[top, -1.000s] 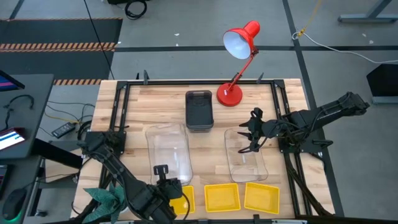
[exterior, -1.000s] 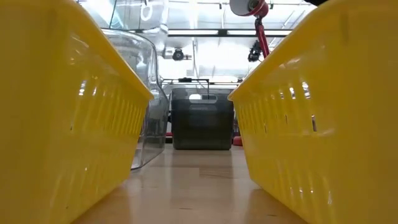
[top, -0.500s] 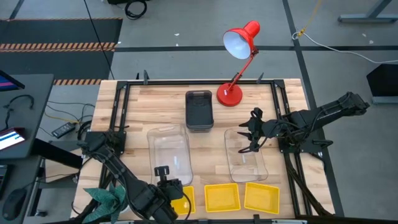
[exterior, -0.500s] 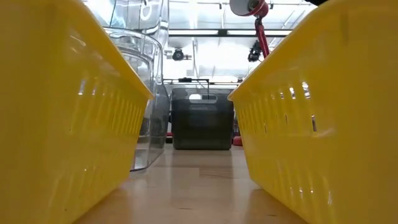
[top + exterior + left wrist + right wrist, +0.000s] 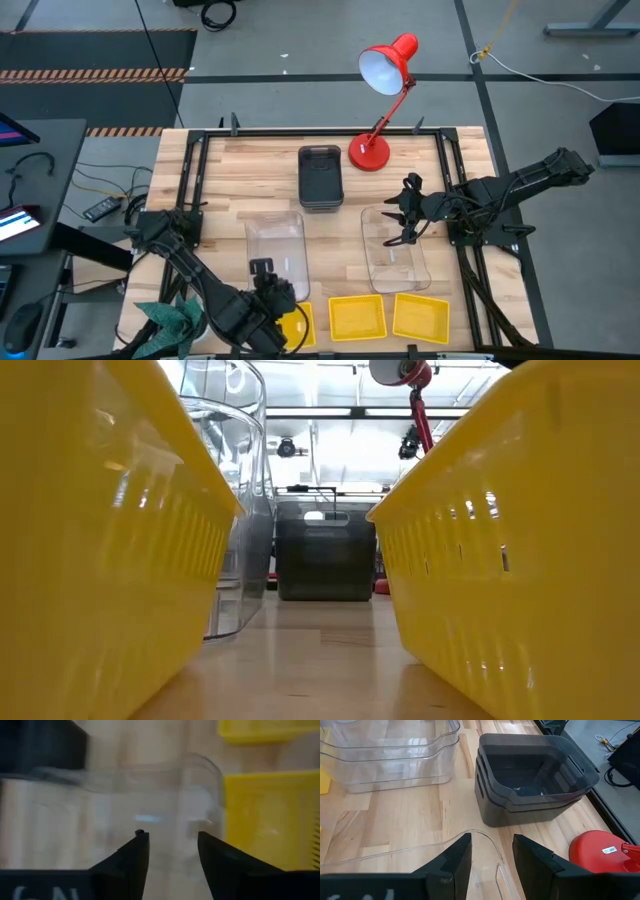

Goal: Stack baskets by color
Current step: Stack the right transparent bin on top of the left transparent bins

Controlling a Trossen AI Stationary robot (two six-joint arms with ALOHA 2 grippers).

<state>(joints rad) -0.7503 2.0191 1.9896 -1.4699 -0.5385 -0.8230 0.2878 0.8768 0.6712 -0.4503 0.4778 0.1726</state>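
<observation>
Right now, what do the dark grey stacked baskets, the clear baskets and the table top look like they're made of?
The dark grey stacked baskets: probably smooth, slightly translucent plastic; the inner wall shows through the rim. The clear baskets: glossy transparent plastic, likely; the wood reads through them and their edges catch highlights. The table top: light wooden planks with visible grain and joints.

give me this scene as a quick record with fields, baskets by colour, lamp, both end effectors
grey baskets: nested stack at the table's far middle, beside the lamp base
clear baskets: left stack and a right clear basket, apart, mid table
yellow baskets: row along the near edge; middle yellow basket, right yellow basket, the left one partly hidden by the left arm
red desk lamp: upright at the far edge
left end effector: open, at the near end of the left stack
right end effector: open over the right clear basket's rim
</observation>
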